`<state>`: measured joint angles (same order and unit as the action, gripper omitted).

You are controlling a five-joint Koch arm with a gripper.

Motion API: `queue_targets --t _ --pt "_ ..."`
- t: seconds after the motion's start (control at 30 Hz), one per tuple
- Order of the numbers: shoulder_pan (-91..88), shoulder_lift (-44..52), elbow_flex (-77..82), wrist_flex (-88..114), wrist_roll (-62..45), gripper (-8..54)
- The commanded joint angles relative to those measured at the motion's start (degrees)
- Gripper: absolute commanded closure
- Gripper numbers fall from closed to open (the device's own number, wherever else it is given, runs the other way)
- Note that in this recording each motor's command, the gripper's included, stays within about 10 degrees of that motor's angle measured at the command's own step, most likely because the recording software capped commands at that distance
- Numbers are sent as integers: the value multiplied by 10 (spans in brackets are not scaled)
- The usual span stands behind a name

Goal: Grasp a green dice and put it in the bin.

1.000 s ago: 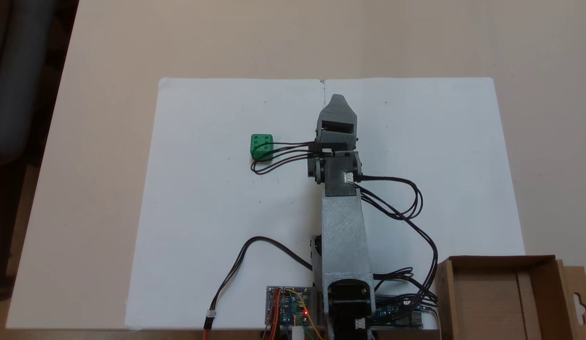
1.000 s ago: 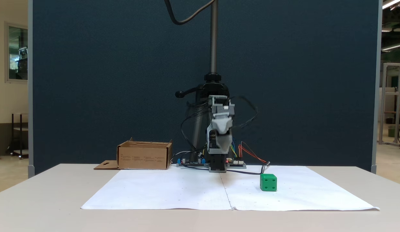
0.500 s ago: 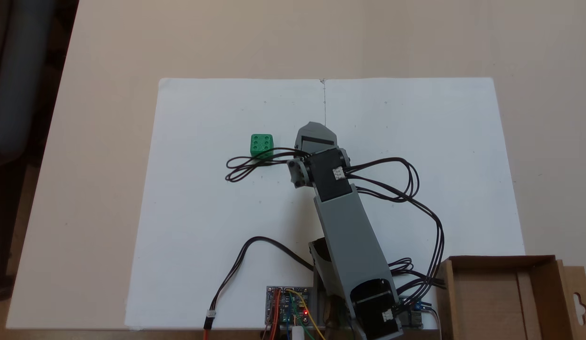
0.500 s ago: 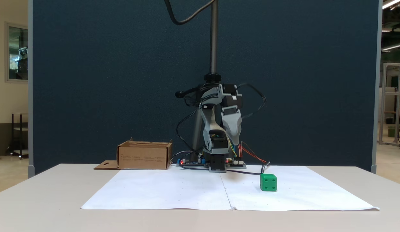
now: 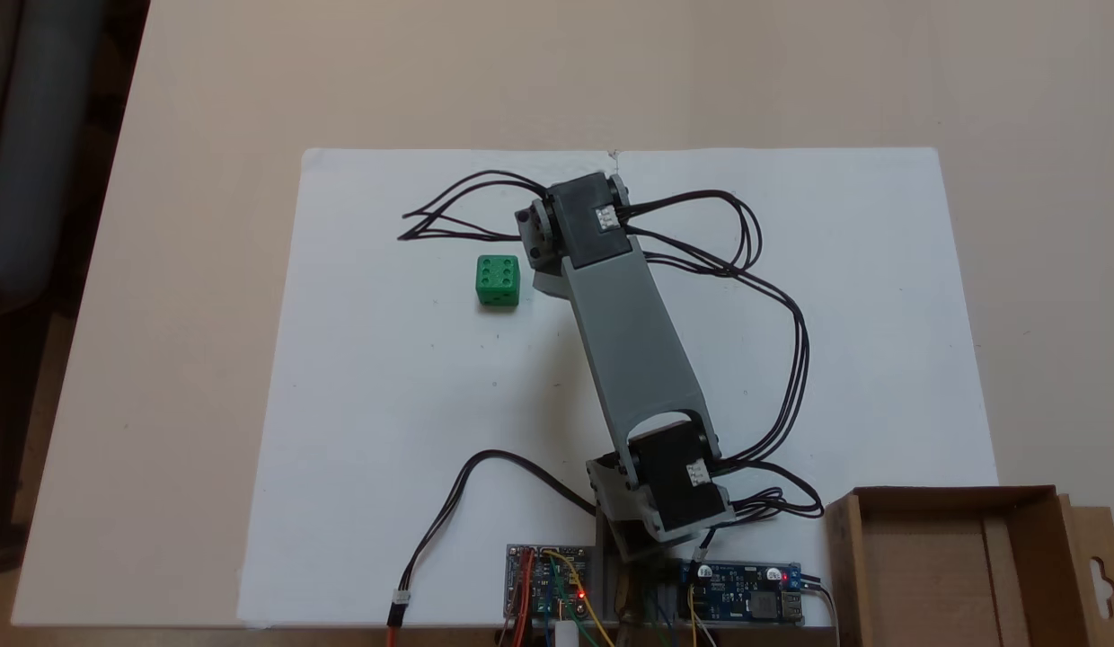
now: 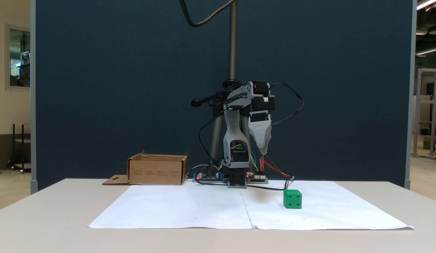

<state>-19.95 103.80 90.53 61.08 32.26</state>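
Dark blue partition panels back a pale table (image 6: 45,218) on which white paper sheets (image 5: 386,404) mark our working area. We see the grey printed gripper (image 6: 263,151) pointing down at a slant, high above the paper; in a fixed view it is hidden beneath the grey forearm (image 5: 631,341) apart from a sliver. Its jaws line up one behind the other, so we cannot tell whether they are spread or pressed together; nothing hangs from them.

The small bright green plastic dice (image 5: 498,281) (image 6: 292,199) rests flat on the paper, below the gripper and off to one side, apart from it, six pips upward. We judge that this raised, downward-slanting pose suits a descent from above, once the tip is carried sideways over the cube.

The shallow brown cardboard bin (image 5: 948,566) (image 6: 157,169) stands open beside the arm's base, well apart from the gripper on the side away from the dice, within the arm's swing.
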Motion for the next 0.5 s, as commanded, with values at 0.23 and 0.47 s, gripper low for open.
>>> queue_targets --t 0.23,0.47 --pt "-40 -8 -72 34 108 38" --pt "-120 -58 -91 14 148 37"
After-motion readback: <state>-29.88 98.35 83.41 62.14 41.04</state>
